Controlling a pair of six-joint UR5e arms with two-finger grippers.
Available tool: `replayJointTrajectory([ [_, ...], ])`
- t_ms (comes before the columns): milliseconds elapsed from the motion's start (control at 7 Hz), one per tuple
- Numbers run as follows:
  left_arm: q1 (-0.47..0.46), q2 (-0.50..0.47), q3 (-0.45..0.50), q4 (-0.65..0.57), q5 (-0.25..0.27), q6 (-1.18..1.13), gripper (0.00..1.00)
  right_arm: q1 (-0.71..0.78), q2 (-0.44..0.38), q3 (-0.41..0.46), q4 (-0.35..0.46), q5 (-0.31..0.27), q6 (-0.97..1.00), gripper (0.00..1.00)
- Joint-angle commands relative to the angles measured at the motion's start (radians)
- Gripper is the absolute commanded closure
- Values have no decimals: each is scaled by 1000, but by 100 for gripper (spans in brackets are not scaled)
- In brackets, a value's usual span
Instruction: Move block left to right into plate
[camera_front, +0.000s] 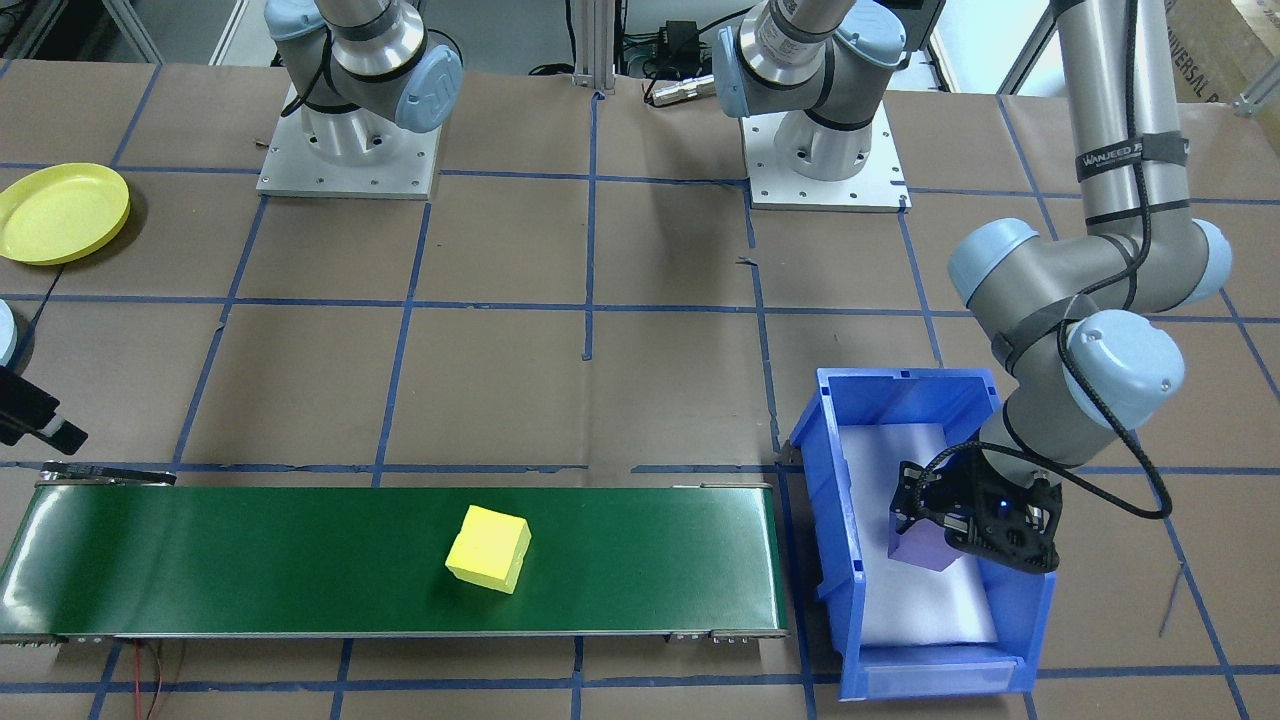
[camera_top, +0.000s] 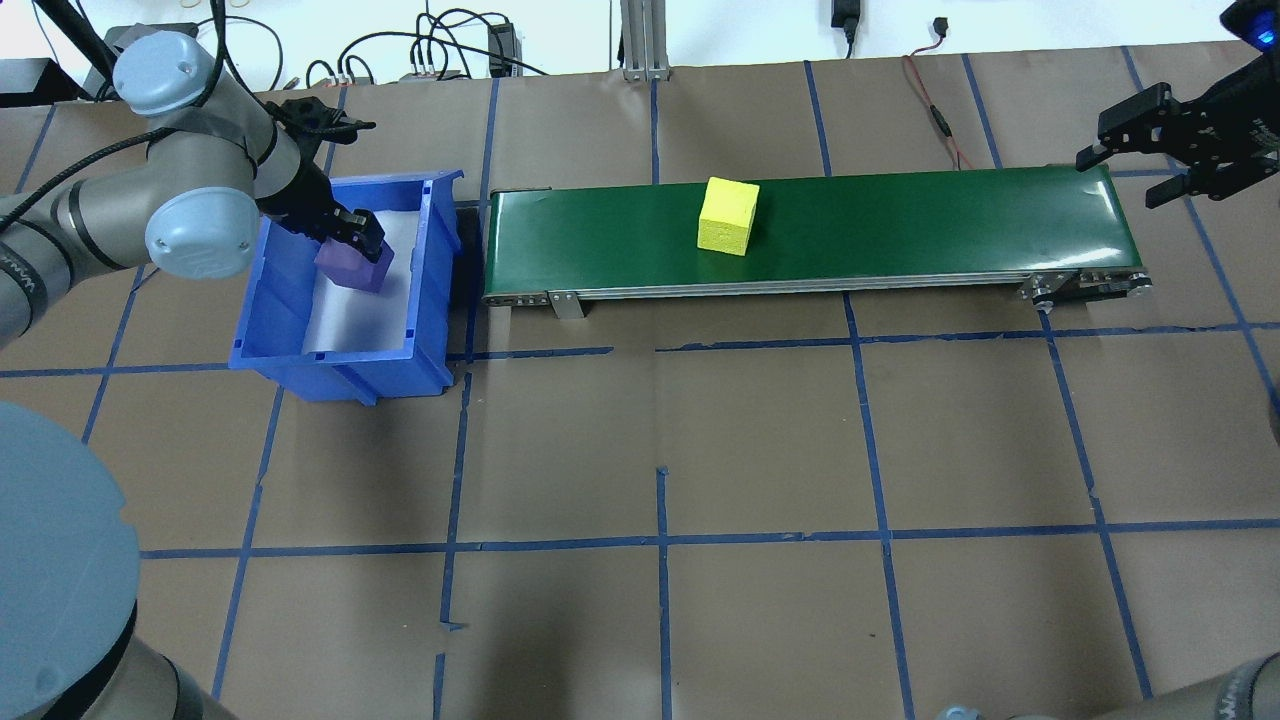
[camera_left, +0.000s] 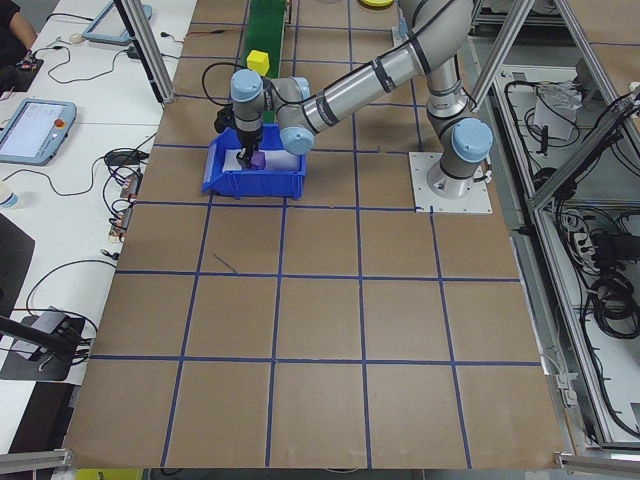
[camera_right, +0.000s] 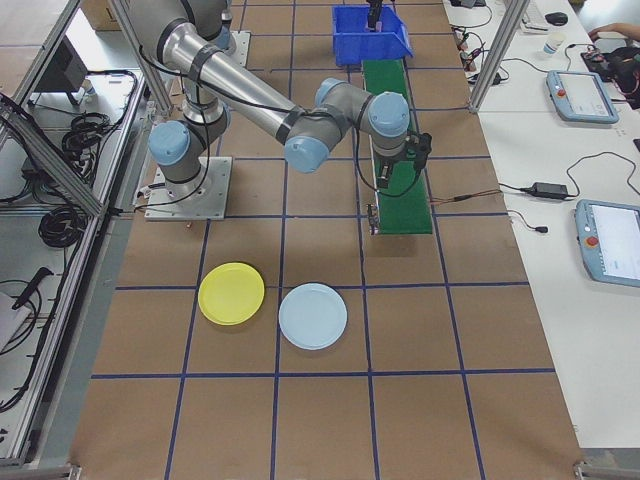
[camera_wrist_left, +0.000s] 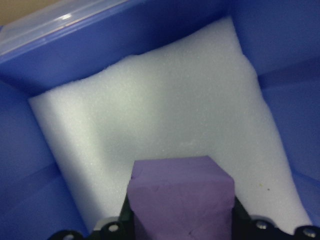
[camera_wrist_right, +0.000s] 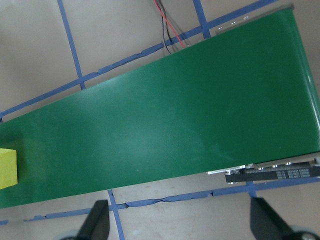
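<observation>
Yellow block (camera_wrist_right: 7, 168) cut by edge

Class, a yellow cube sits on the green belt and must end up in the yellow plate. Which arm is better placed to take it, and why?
The right. Its gripper hangs open at the belt's far end, toward the plate. The left gripper is in the blue bin, closed on a purple block, away from the yellow cube.

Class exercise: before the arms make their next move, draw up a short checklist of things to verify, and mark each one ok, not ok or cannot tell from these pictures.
1. Left gripper shut on purple block: ok.
2. Purple block clear of blue bin: not ok, inside it.
3. Yellow block on green conveyor: ok.
4. Right gripper open at the belt's end: ok.
5. Yellow plate bare: ok.
6. Belt running: cannot tell.
</observation>
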Motion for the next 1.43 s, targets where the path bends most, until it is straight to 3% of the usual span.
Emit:
replayJointTrajectory([
  [0,-17,175,6,-86,-11,-64,51,-2,53,2,-93,70,-37,0],
  [143,-53,237,6,-87,-53,-73,59,-2,69,3,-116,82,-40,0],
  [429,-189,250,5,-72,-81,-271,59,-2,74,28,-162,87,-40,0],
  [571,-222,212,3,-55,-81,-323,59,-2,74,52,-200,87,-40,0],
  [857,-275,79,-11,133,-83,-412,59,-2,74,100,-265,110,-40,0],
  [1286,-296,11,-12,165,-75,-443,59,-2,74,101,-264,116,-37,0],
])
